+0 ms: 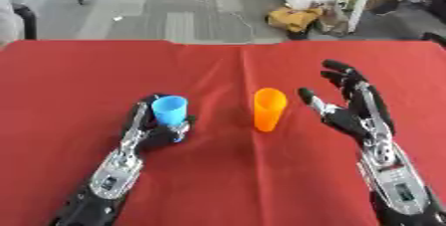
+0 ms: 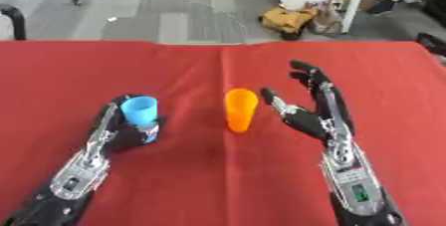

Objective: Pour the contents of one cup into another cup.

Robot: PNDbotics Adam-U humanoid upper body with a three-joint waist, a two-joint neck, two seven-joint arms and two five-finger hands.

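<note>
Gripping a blue plastic cup [image 1: 170, 110], our left hand [image 1: 155, 131] rests on the red-covered tabletop [image 1: 69, 85].
Our right hand [image 1: 353, 105] spreads wide beside the upright orange plastic cup [image 1: 269, 109].

Above the red table [image 1: 87, 80], your right hand [image 1: 353, 105] hovers open at three o'clock of the orange cup [image 1: 269, 109], with a narrow bare strip between thumb and cup and nothing in it. At nine o'clock of that cup, open cloth runs to the blue cup [image 1: 170, 109], which your left hand [image 1: 153, 130] wraps. That pair blocks the left side. Toward twelve o'clock the cloth lies bare to the far edge, and at six o'clock it is bare between your forearms.
</note>
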